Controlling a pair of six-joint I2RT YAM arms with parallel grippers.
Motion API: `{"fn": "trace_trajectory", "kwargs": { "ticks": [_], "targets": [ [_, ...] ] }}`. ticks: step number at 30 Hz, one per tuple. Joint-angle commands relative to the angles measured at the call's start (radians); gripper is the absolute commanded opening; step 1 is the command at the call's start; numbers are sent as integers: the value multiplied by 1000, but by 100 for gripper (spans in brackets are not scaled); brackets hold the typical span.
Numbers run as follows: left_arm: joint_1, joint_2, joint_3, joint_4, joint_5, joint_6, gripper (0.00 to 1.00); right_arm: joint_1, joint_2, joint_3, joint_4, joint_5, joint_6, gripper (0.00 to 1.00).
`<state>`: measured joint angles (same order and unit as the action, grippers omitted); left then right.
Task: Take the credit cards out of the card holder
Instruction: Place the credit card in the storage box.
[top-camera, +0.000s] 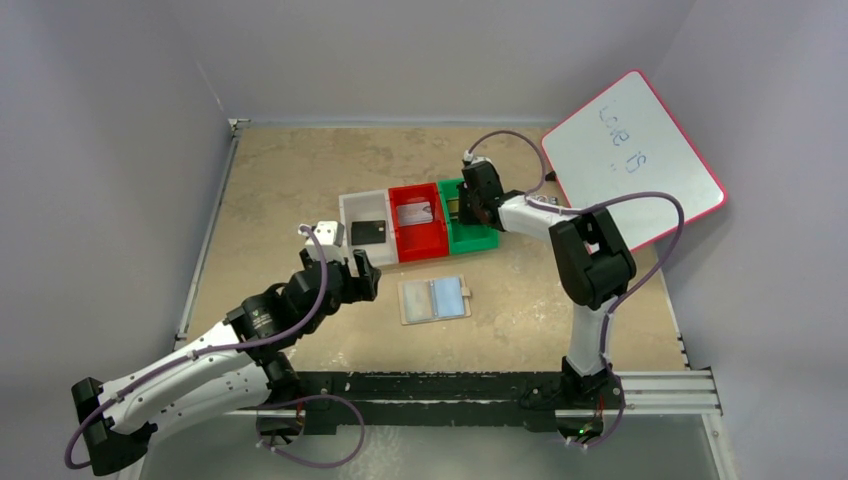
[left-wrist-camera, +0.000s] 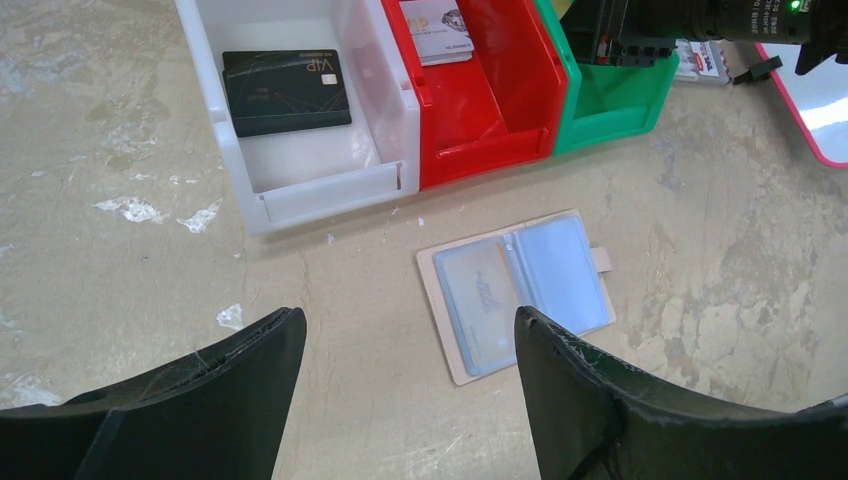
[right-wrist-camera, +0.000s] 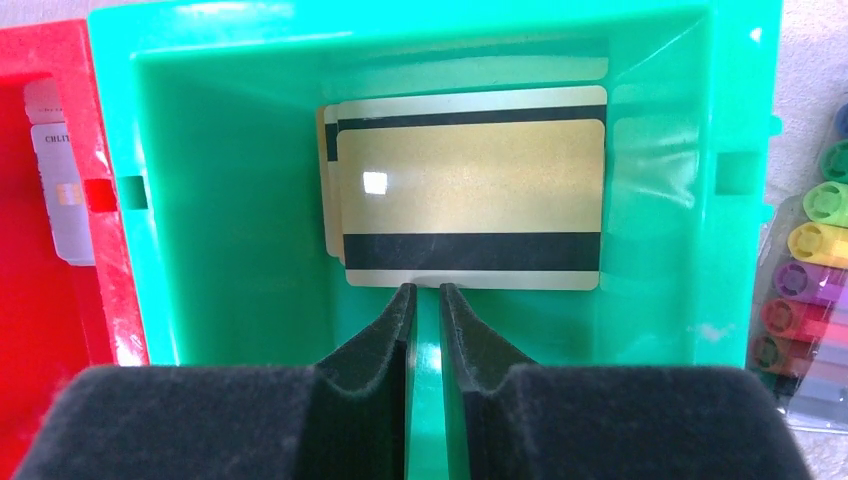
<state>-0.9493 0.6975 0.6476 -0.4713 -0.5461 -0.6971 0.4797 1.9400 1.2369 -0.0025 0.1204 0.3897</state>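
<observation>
The card holder (top-camera: 434, 299) lies on the table (top-camera: 270, 170), before 3 side-by-side bins (top-camera: 420, 246), each holding cards (top-camera: 369, 232).

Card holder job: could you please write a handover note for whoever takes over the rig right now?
Left gripper: jaws open, empty, hovering near the card holder.
Right gripper: jaws a narrow gap apart, empty, inside the green bin over gold cards.
Holder lies open on the table.
Done: black card in the white bin, white card in the red bin.
Left: no card seems to remain in the holder's left pocket.
</observation>
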Motion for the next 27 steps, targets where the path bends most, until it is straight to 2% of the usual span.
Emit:
{"fn": "trace_trajectory", "kwargs": {
  "ticks": [1,14,21,23,27],
  "targets": [
    [0,-3,2,45,6,-18,76,6,11,62,9,28,23,17],
    [2,-9,-3,35,3,-15,76,5,8,93,-8,25,0,18],
    [2,-31,-13,31,-18,-27,76,19,-228,-35,-13,28,-1,33],
    [2,-35,-17,34,-32,-37,76,31,-320,-90,-2,39,-5,44],
    [2,-51,-24,27,-128,-92,76,152,-550,-249,122,208,-65,56]
  ]
}}
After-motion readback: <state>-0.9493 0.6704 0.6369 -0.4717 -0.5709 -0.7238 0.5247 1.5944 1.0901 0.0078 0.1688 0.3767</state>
